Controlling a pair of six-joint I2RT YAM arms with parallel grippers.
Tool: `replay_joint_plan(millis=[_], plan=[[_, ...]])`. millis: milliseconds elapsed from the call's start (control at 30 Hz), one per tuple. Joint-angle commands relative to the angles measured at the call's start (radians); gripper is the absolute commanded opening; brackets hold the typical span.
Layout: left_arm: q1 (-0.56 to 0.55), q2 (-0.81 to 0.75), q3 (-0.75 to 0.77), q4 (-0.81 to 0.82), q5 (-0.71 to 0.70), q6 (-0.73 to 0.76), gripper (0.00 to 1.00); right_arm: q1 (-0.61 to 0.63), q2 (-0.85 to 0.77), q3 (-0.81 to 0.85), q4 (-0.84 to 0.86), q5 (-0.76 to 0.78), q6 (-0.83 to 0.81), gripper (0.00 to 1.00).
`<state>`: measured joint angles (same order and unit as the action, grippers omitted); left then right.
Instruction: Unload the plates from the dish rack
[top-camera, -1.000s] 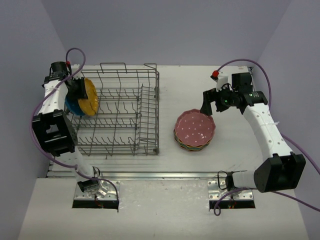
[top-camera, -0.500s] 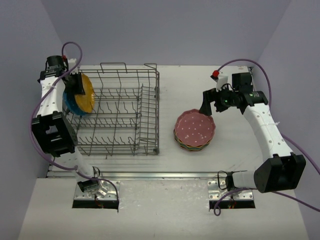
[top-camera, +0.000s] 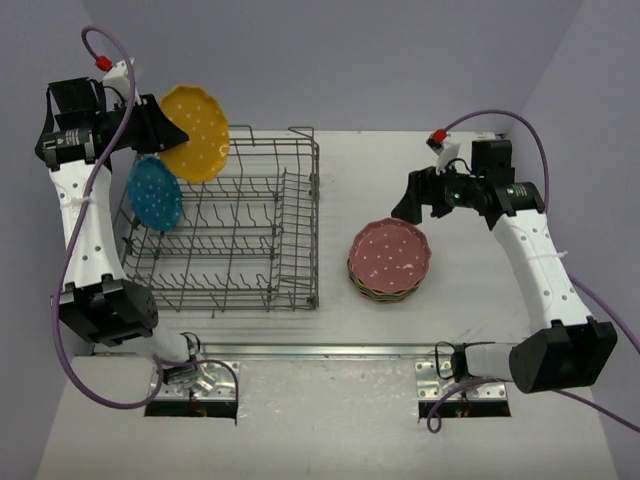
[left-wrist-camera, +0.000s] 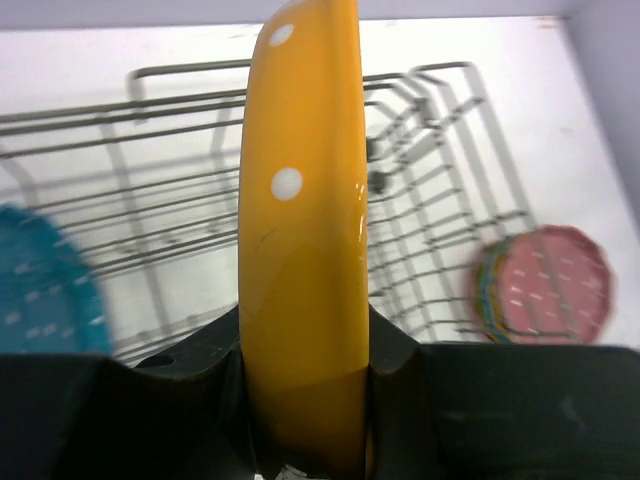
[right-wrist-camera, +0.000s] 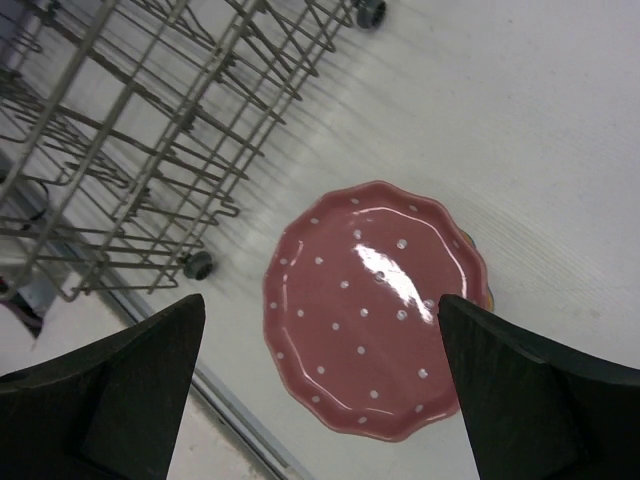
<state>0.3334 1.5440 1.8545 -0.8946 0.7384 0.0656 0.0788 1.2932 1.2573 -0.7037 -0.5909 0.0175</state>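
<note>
My left gripper (top-camera: 152, 128) is shut on the rim of an orange-yellow dotted plate (top-camera: 196, 132) and holds it in the air above the far left corner of the grey wire dish rack (top-camera: 290, 245). The plate stands edge-on between my jaws in the left wrist view (left-wrist-camera: 300, 230). A blue plate (top-camera: 154, 193) stands upright in the rack's left end. A stack of plates with a pink-red one (top-camera: 390, 253) on top lies on the table right of the rack. My right gripper (top-camera: 416, 202) is open and empty above the stack's far side, and the pink-red plate (right-wrist-camera: 375, 305) lies between its fingers in the right wrist view.
The rack's raised wire sides and tines (right-wrist-camera: 150, 130) stand left of the stack. A metal rail (top-camera: 330, 350) runs along the table's near edge. Purple walls close in the left, far and right sides.
My left gripper has lifted the orange-yellow plate up out of the rack and to the right. The blue plate is now uncovered. The right gripper shifted slightly.
</note>
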Motion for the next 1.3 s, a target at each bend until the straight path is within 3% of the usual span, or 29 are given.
replay_joint_plan(millis=[0, 200, 467, 933, 1000, 1067, 1167, 1233, 1267], plan=[[-0.081, -0.144, -0.041, 0.178, 0.373, -0.147, 0.00, -0.002, -0.054, 0.047, 0.174, -0.219, 0.164, 0.99], [-0.255, -0.200, -0.100, 0.249, 0.394, -0.219, 0.00, 0.039, 0.014, 0.106, 0.448, -0.372, 0.521, 0.99], [-0.323, -0.170, -0.132, 0.331, 0.424, -0.291, 0.00, 0.194, 0.139, 0.304, 0.425, -0.283, 0.472, 0.99], [-0.402, -0.113, -0.184, 0.342, 0.475, -0.291, 0.00, 0.346, 0.415, 0.447, 0.587, -0.277, 0.637, 0.96], [-0.410, -0.106, -0.194, 0.346, 0.487, -0.298, 0.00, 0.349, 0.434, 0.448, 0.627, -0.301, 0.672, 0.77], [-0.415, -0.099, -0.203, 0.352, 0.492, -0.302, 0.00, 0.349, 0.433, 0.433, 0.656, -0.329, 0.688, 0.40], [-0.415, -0.084, -0.209, 0.355, 0.490, -0.304, 0.02, 0.347, 0.412, 0.407, 0.645, -0.325, 0.687, 0.09], [-0.415, -0.073, -0.212, 0.354, 0.473, -0.314, 0.22, 0.337, 0.374, 0.350, 0.644, -0.313, 0.687, 0.00], [-0.413, -0.073, -0.213, 0.351, 0.462, -0.314, 0.40, 0.323, 0.350, 0.336, 0.644, -0.317, 0.693, 0.00]])
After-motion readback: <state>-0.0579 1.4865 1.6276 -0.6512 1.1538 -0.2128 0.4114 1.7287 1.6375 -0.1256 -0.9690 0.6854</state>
